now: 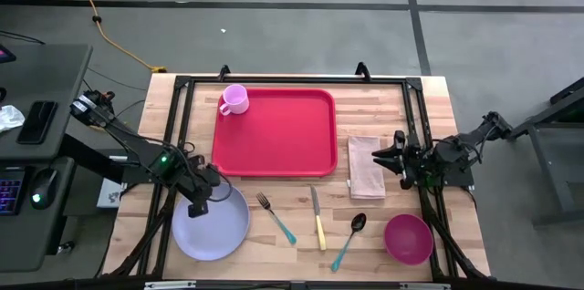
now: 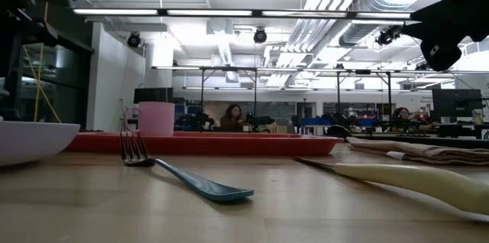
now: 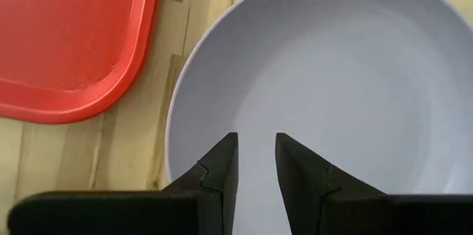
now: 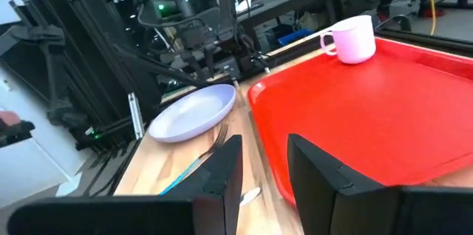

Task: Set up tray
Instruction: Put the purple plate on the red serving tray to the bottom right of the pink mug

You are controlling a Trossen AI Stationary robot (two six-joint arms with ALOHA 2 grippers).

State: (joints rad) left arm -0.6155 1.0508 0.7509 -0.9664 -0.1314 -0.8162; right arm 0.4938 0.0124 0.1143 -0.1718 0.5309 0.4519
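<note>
At the lower left of the high view the left end effector [image 1: 198, 208] hangs over the upper edge of the round lavender plastic plate [image 1: 212, 228]; in the left wrist view its two dark fingers [image 3: 222, 172] stand a narrow gap apart above the plate's rim, pinching nothing. Just up and right of the plate, the large flat red plastic rectangular tray [image 1: 274, 144] with rounded corners lies at the upper centre of the light wooden desk [image 1: 301, 244], and a small pink plastic mug [image 1: 234, 99] stands upright in the tray's upper-left corner. Below the tray, along the lower middle of the frame, lie a metal fork with a teal handle [image 1: 276, 218], a table knife with a pale yellow handle [image 1: 318, 217] and a dark-bowled spoon with a teal handle [image 1: 349, 238], each apart from the others. To the right of the tray rests a folded beige cloth napkin [image 1: 366, 166], close beside the tray but not touching it. At the lower right sits a round magenta plastic bowl [image 1: 407, 238]. The right end effector [image 1: 385, 155] hovers at the napkin's right edge in the centre right of the frame, its fingers [image 4: 218, 172] parted and empty.
</note>
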